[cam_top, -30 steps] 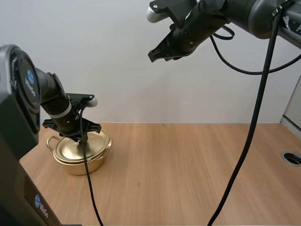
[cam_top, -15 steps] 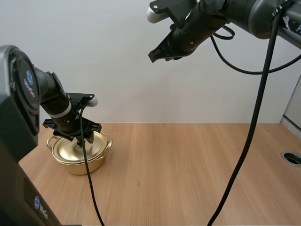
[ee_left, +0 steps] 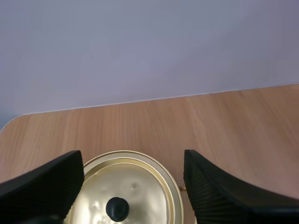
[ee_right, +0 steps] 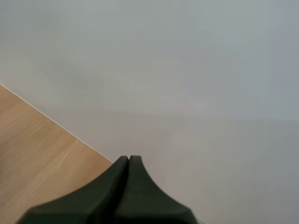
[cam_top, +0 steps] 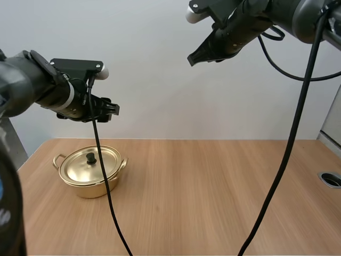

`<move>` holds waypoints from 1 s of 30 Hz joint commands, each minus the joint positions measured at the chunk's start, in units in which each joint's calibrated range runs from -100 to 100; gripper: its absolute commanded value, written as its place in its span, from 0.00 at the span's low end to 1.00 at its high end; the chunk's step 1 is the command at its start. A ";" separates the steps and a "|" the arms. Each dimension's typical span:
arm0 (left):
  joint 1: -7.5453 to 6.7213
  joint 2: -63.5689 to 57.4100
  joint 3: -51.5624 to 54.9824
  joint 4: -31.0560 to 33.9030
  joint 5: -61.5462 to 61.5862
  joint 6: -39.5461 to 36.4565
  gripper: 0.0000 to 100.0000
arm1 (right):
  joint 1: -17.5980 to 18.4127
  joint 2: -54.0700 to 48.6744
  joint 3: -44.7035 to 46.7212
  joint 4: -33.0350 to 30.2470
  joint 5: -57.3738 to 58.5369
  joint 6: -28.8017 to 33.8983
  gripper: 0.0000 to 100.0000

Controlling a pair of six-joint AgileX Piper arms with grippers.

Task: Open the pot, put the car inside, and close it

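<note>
The pot (cam_top: 90, 178) sits on the wooden table (cam_top: 213, 186), on my left arm's side. Its gold lid (cam_top: 90, 166) is seated flat on the rim, with the small black knob (cam_top: 91, 158) upright at the lid's centre. A loop handle sticks out from each side of the pot. The lid hides whatever is inside.

The left gripper (ee_left: 132, 161) hangs well above the pot, apart from it. Its two ribbed fingers (ee_left: 46, 182) are spread wide, and in the left wrist view the lid and knob sit in the gap between them, so it is lined up roughly over the pot and holds nothing.

The right gripper (cam_top: 193, 58) is much farther from the pot, high up and off toward the pot's right. Its fingers are pressed together into one dark wedge, with nothing in them.

With the lid on and both tools empty, I judge that the lid step is in hand. The closed pot does not show whether it has yet to be opened or has just been shut.

If it is to be opened, the left gripper should come straight down over the pot with a finger on each side of the knob. It should then close on the knob and lift the lid level, so the rim does not catch and drag the pot.
</note>
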 commanded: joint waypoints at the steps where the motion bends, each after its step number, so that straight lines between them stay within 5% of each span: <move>1: -0.05 -21.39 4.40 -20.33 1.52 11.63 1.00 | -1.66 0.00 0.04 3.38 -0.60 -3.04 0.00; 13: -0.07 -58.49 14.97 -12.44 -4.36 2.89 1.00 | -2.53 0.00 0.04 20.09 -0.60 -11.57 0.00; 17: -2.07 -58.94 22.87 -6.08 -16.33 -10.42 1.00 | -2.53 -0.30 1.03 19.49 0.24 -11.57 0.00; 19: -2.89 -59.50 26.10 -3.95 -19.86 -11.34 1.00 | -2.59 -1.24 2.72 19.11 0.06 -11.57 0.00; 23: -7.51 -61.75 37.21 11.76 -35.70 -10.84 1.00 | -4.03 -6.68 11.90 18.77 -5.16 -11.77 0.00; 30: -10.03 -63.77 49.63 11.99 -44.61 -15.18 1.00 | -5.10 -21.95 29.68 18.63 -18.68 -11.77 0.00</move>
